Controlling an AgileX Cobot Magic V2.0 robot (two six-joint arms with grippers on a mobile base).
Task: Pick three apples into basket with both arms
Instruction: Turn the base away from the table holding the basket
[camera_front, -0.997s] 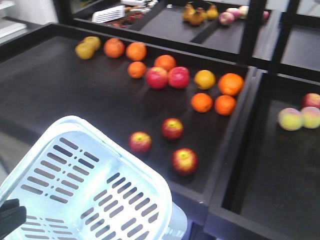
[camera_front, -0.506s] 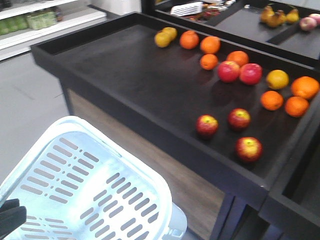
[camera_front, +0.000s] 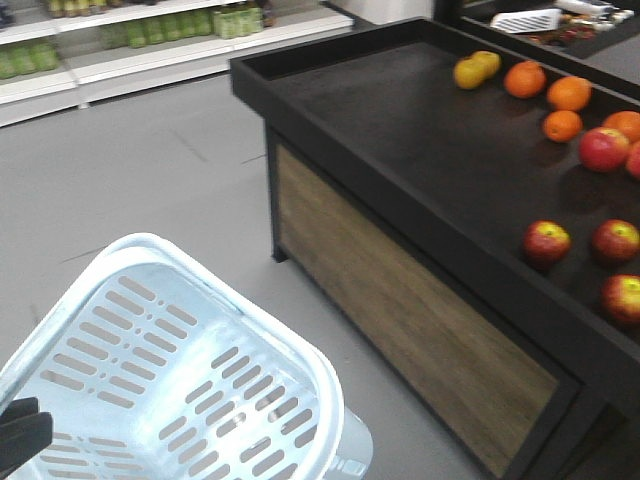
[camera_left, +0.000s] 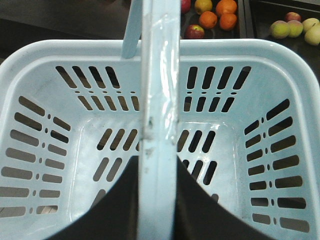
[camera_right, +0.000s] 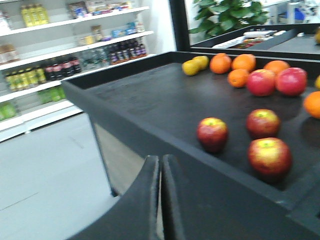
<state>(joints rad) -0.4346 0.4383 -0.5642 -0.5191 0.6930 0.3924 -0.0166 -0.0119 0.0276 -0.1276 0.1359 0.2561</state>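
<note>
Three dark red apples lie close together near the front edge of the black display table: one (camera_front: 547, 241) on the left, one (camera_front: 616, 240) beside it, one (camera_front: 622, 298) nearest the rim. The right wrist view shows them as well (camera_right: 212, 133), (camera_right: 263, 123), (camera_right: 270, 157). The pale blue basket (camera_front: 150, 300) hangs at lower left, away from the table. It has nothing inside. My left gripper (camera_left: 157, 162) is shut on the basket handle (camera_left: 159, 75). My right gripper (camera_right: 160, 160) is shut on nothing, in front of the table's rim and short of the apples.
Brighter red apples (camera_front: 604, 148), oranges (camera_front: 569, 92) and yellow fruit (camera_front: 470, 72) lie further back on the table (camera_front: 400, 130). The table's wooden front panel (camera_front: 400, 310) faces me. Grey shop floor (camera_front: 150, 170) spreads left, with stocked shelves (camera_front: 150, 40) behind.
The front view has swung left: the table and fruit slid to the right edge, and floor and shelves came into sight. The basket keeps its place in the view.
</note>
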